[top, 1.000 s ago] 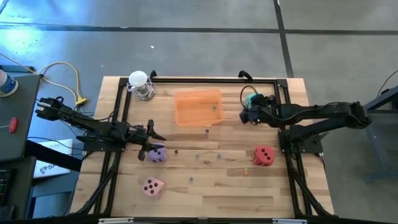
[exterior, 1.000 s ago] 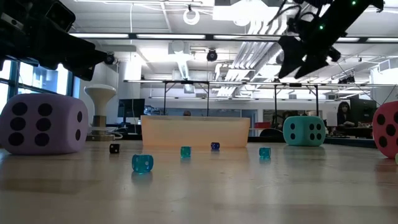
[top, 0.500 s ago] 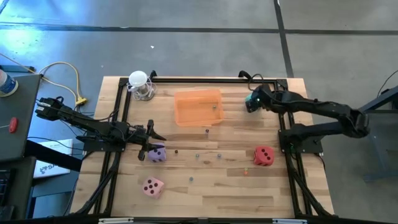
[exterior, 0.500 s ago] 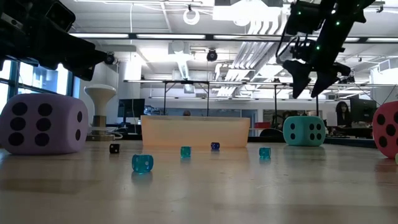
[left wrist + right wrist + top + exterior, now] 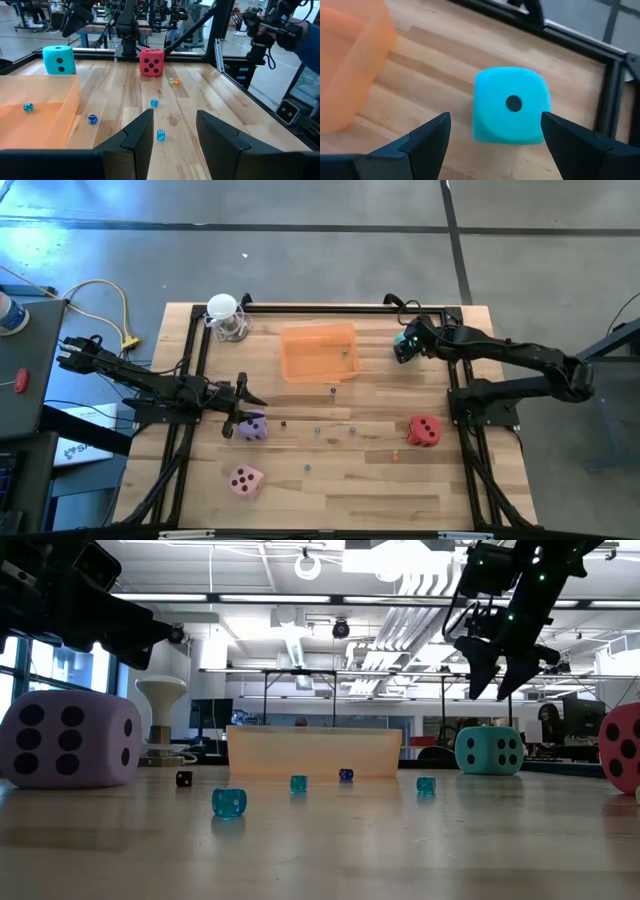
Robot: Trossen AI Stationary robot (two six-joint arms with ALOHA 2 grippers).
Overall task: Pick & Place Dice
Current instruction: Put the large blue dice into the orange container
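The teal-green die [image 5: 512, 106] rests on the table near the far right corner, one pip up; it also shows as the teal die [image 5: 490, 750] in the low view. My right gripper [image 5: 496, 119] hangs open above it, fingers pointing down on either side, not touching; the low view shows the right gripper [image 5: 497, 665] well clear of it. My left gripper [image 5: 175, 135] is open and waits just above the purple die [image 5: 250, 427], which its wrist view does not show. The red die [image 5: 424, 431] and the pink die [image 5: 245, 479] sit on the wood.
A shallow orange tray [image 5: 318, 352] lies at the far middle with a tiny bead die inside. Several tiny dice [image 5: 228, 802] are scattered mid-table. A white mushroom-shaped stand [image 5: 225, 315] is at the far left. Black frame rails [image 5: 455, 395] border the work area.
The right gripper has moved toward the far edge until it stands over the teal die, has tipped to point down and has come somewhat lower. It has stayed open. Most of this fell in the first half second.
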